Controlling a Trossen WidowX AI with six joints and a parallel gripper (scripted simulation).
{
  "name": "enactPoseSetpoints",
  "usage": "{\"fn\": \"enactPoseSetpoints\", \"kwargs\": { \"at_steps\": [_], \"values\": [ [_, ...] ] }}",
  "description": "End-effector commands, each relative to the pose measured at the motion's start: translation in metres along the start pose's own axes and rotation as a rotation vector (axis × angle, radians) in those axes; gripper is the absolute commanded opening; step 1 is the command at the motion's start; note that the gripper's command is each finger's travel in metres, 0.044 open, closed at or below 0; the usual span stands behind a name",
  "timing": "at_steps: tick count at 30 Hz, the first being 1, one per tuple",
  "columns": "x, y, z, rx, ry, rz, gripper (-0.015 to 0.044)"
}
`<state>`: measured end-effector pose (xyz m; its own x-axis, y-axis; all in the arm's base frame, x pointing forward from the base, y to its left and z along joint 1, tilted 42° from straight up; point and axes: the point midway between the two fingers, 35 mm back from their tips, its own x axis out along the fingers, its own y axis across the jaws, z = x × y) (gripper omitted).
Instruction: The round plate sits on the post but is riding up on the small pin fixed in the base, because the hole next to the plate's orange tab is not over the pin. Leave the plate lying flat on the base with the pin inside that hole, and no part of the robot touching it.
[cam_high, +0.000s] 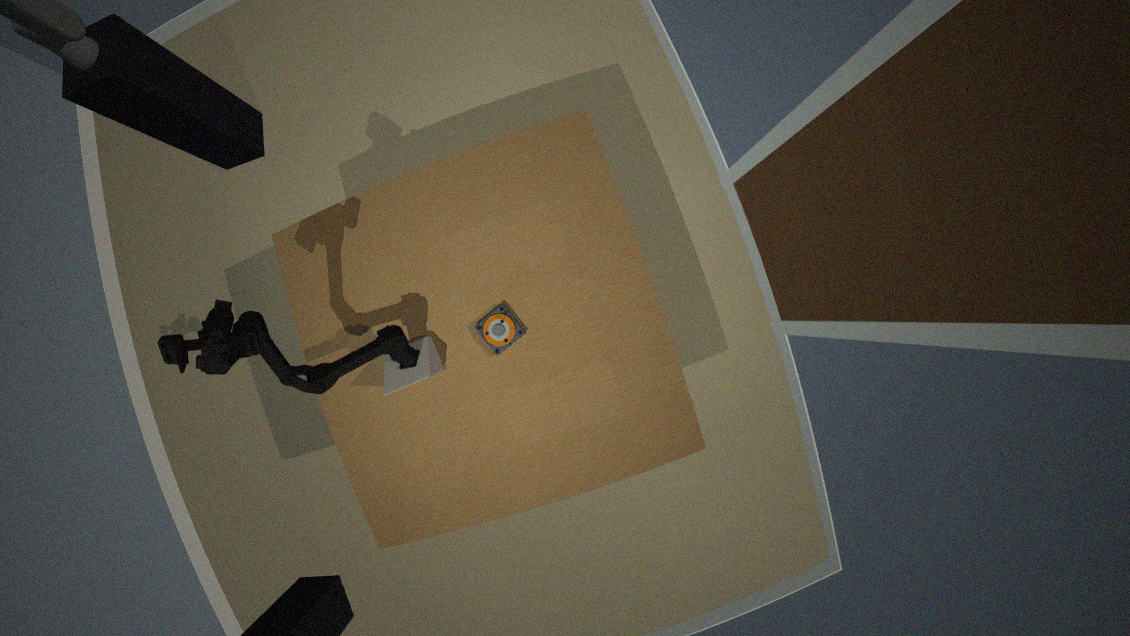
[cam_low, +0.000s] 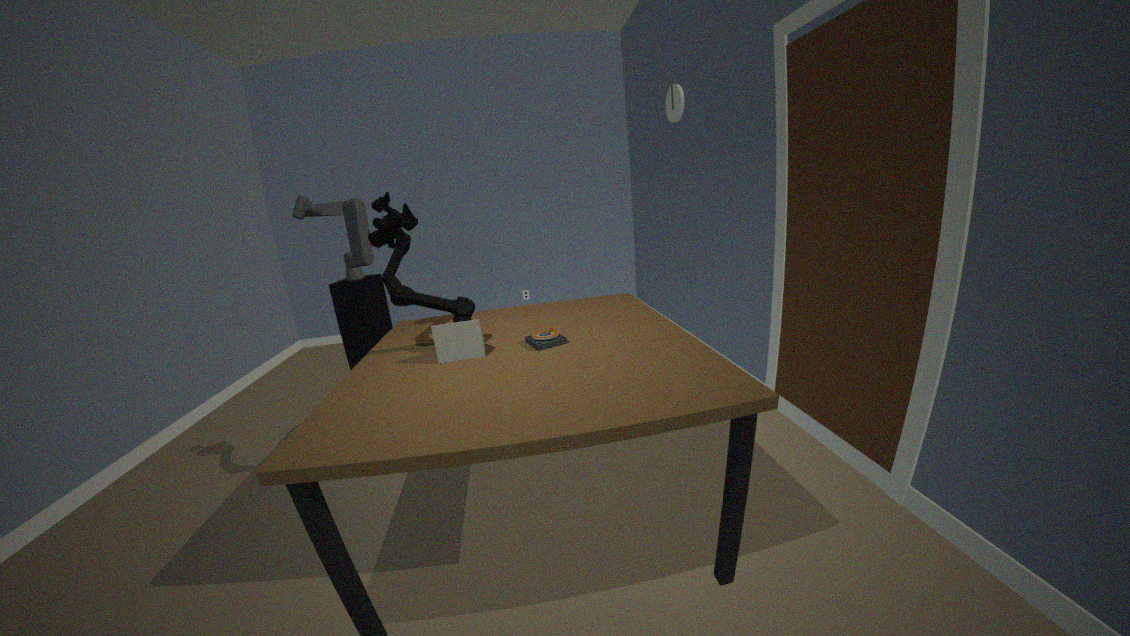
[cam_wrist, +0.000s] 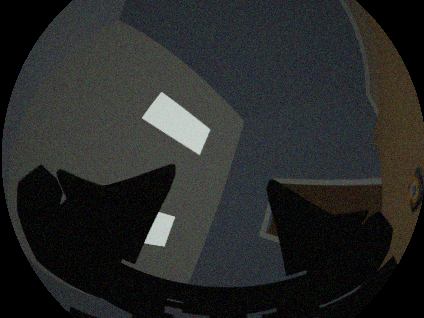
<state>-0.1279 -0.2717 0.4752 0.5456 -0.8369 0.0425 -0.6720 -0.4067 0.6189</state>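
Since the arm is folded back and raised well away from the work, nothing of the task looks begun.
Plate: the round plate (cam_high: 499, 327) sits on its grey base (cam_high: 484, 336) near the middle of the table (cam_high: 553, 442); from the top view its orange ring shows, but the tab, the hole and the pin are too small to make out.
Plate tilt: cannot tell from these views whether it rides up.
Gripper: the gripper (cam_wrist: 220, 203) is spread wide and holds nothing, pointing at wall and ceiling.
Arm position: at about 9 o'clock from the plate, well apart, behind a pale box (cam_low: 457, 341).
Left to do: reach the plate, turn it until the hole meets the pin, let it drop flat, withdraw.
Writing: none readable; a wall clock (cam_low: 674, 102) shows no legible figures.
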Motion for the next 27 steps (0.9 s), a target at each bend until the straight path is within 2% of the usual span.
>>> {"fn": "enactPoseSetpoints", "kwargs": {
  "at_steps": [1,4,9,15,22,27],
  "values": [
    [-0.001,0.000,-0.005,-0.016,0.002,0.014,0.0374],
    [-0.013,-0.002,-0.074,-0.283,0.042,0.180,0.0295],
    [-0.020,-0.014,-0.128,-0.509,0.087,0.280,0.0164],
    [-0.027,-0.072,-0.229,-0.922,0.242,0.428,0.0006],
    [-0.029,-0.158,-0.307,-1.329,0.414,0.522,0.0000],
    [-0.016,-0.233,-0.336,-1.563,0.485,0.529,0.0000]
  ]
}}
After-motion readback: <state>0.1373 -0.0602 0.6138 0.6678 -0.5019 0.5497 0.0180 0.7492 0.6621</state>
